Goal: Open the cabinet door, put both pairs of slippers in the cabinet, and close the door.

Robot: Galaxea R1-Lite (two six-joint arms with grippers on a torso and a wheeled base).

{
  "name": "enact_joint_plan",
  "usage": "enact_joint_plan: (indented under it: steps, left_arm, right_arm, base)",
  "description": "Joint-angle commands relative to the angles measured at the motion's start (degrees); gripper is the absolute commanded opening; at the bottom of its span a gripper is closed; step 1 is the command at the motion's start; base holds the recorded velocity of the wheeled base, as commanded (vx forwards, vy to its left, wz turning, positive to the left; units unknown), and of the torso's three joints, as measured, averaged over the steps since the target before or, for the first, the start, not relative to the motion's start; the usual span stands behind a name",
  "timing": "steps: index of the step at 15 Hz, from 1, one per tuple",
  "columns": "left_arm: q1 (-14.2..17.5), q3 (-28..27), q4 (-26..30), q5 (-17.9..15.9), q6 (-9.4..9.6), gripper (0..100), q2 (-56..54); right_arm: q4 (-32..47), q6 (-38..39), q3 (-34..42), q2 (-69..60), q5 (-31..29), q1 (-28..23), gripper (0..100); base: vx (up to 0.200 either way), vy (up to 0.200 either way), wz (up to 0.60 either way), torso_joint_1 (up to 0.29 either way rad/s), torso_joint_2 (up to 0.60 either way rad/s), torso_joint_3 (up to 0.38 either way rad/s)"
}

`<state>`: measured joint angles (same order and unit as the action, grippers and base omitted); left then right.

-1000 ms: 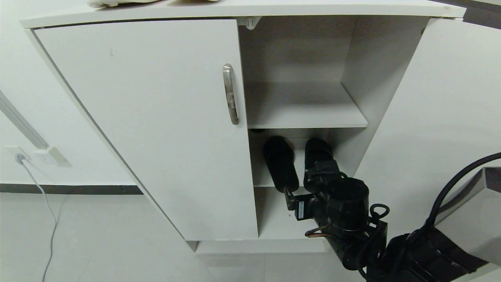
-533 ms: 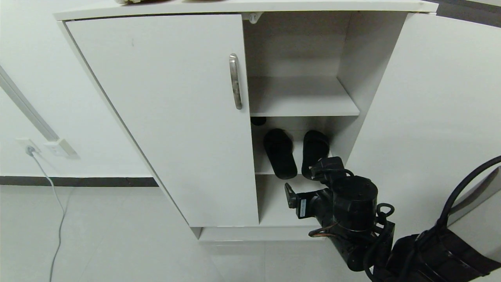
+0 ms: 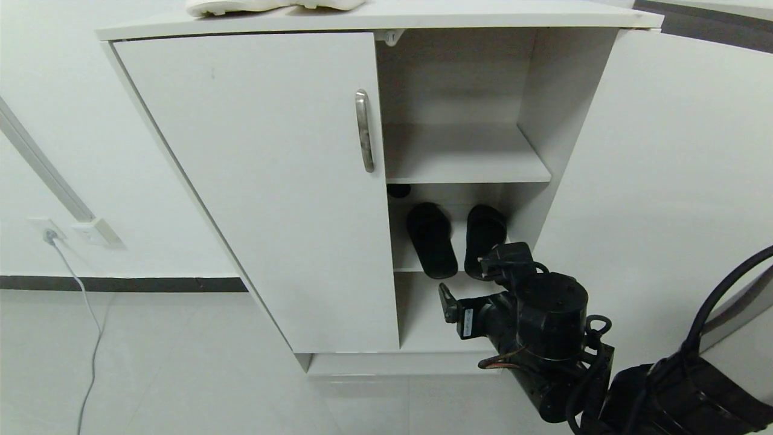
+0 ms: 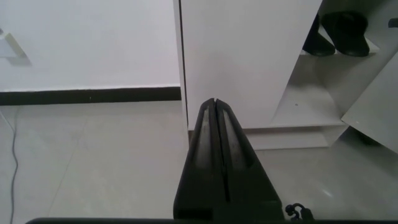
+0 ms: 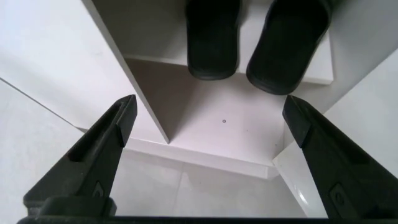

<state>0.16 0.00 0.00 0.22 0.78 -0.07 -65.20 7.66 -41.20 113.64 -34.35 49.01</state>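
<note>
Right wrist view: the right gripper (image 5: 209,106) holds its jaws wide apart with nothing between them, just outside the open half of the cabinet (image 5: 155,81). Beyond the jaws the pair of black slippers (image 5: 212,37) lies side by side on the middle shelf (image 3: 403,257), toes toward the back and heels at the shelf's front edge. The bare bottom compartment (image 5: 224,118) sits below them.

In the head view this gripper (image 3: 472,278) sits at about five o'clock of the frame. It is near the slippers (image 3: 430,238), which lie at its twelve o'clock, but not touching them. The upper shelf (image 3: 465,157) is above the pair.

The right door (image 3: 664,181) stands swung open at three o'clock. The left door (image 3: 259,181) is closed, with its metal handle (image 3: 363,130) upright along its inner edge.

A pair of white slippers (image 3: 272,5) rests on the cabinet's top board at eleven o'clock — outside the cabinet.

In the left wrist view the left gripper (image 4: 214,106) has its jaws pressed together, holding nothing. It is over the floor (image 4: 93,162), facing the closed door — well apart from the black pair.

At nine o'clock in the head view a cable (image 3: 84,314) hangs from a wall socket (image 3: 47,232).
</note>
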Motion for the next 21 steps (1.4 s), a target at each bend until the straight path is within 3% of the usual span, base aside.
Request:
enact_joint_plan:
  steps: [1,9,21]
  left_arm:
    - [0.0,0.0,0.0,0.0,0.01,0,0.1]
    - [0.0,0.0,-0.1,0.0,0.1,0,0.1]
    - [0.0,0.0,0.0,0.0,0.01,0,0.1]
  right_arm:
    - [0.0,0.0,0.2,-0.1,0.0,0.0,100]
    - [-0.1,-0.3,1.3,-1.1,0.0,0.2,100]
    - [-0.1,-0.4,2.4,-1.7,0.1,1.3,100]
  base:
    - [0.0,0.0,0.0,-0.002,0.01,0.183]
    - [0.0,0.0,0.0,0.001,0.0,0.08]
    - [0.0,0.2,0.0,0.003,0.0,0.004]
